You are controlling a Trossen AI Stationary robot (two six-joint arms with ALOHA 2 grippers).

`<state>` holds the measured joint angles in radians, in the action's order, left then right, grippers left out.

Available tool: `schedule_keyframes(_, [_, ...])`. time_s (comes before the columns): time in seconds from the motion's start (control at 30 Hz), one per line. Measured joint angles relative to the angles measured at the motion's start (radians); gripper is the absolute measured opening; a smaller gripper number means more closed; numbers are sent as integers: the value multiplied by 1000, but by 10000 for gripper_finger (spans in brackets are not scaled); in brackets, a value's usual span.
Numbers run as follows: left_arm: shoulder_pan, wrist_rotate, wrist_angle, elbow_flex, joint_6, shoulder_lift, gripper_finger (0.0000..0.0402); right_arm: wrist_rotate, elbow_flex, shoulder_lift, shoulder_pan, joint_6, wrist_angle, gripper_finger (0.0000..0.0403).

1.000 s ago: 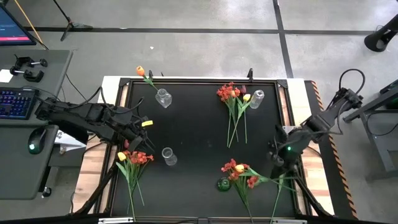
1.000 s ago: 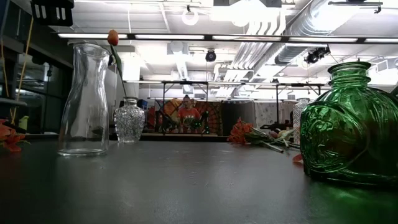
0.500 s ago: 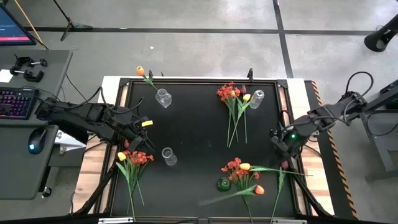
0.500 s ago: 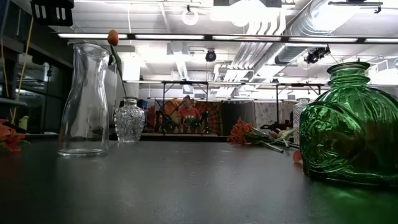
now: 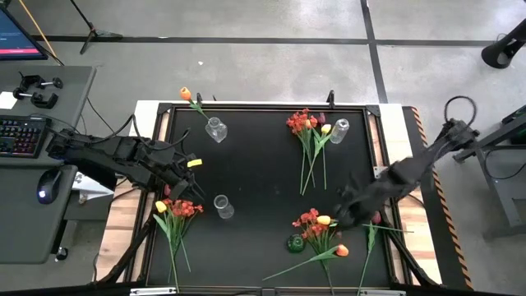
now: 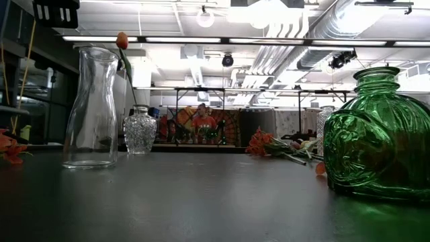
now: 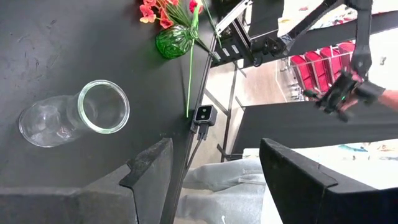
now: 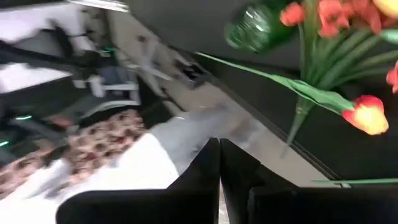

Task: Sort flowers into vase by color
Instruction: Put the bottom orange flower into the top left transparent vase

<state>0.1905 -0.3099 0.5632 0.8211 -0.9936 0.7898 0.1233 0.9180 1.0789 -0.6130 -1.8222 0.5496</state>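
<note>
Flowers lie in three bunches on the black table: one by the green vase [image 5: 294, 243] near right [image 5: 316, 226], one far right [image 5: 306, 130] beside a clear vase [image 5: 339, 130], and one near left [image 5: 174, 210]. One orange tulip [image 5: 186, 94] stands in the far-left clear vase [image 5: 215, 129]. Another clear vase [image 5: 222, 205] stands left of centre. My right gripper [image 5: 343, 210] hovers shut just right of the near-right bunch, with nothing between its fingers [image 8: 219, 163]. My left gripper [image 5: 187, 168] waits open at the table's left edge [image 7: 214, 180].
An orange tulip [image 5: 341, 251] lies right of the green vase, its stem slanting toward the near edge. A yellow tulip [image 5: 323, 219] lies with its stem toward the right edge. The table's middle is bare. A person sits in the room beyond the far edge [image 6: 201, 121].
My right gripper first drew back toward the far edge, then swung down and left toward the near-right bunch, staying shut. In that bunch an orange tulip has turned about and now lies right of the green vase, stem toward the near edge.
</note>
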Motion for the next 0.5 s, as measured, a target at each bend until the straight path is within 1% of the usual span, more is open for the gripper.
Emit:
schedule_keyframes(0.07, [0,0,0,0,0,0,230,2,0,88,-43,-29,-44,10])
schedule_keyframes(0.13, [0,0,0,0,0,0,230,4,0,172,-80,-67,-107,26])
schedule_keyframes(0.27, [0,0,0,0,0,0,230,-32,0,335,-148,-175,-236,83])
schedule_keyframes(0.33, [0,0,0,0,-1,0,230,-76,0,404,-174,-257,-277,116])
schedule_keyframes(0.4, [0,0,0,0,-1,0,230,-114,0,466,-193,-378,-291,150])
schedule_keyframes(0.47, [0,0,0,0,-10,0,230,-120,0,518,-209,-508,-296,181])
schedule_keyframes(0.5, [0,0,0,0,-20,0,230,-116,0,542,-214,-546,-305,195])
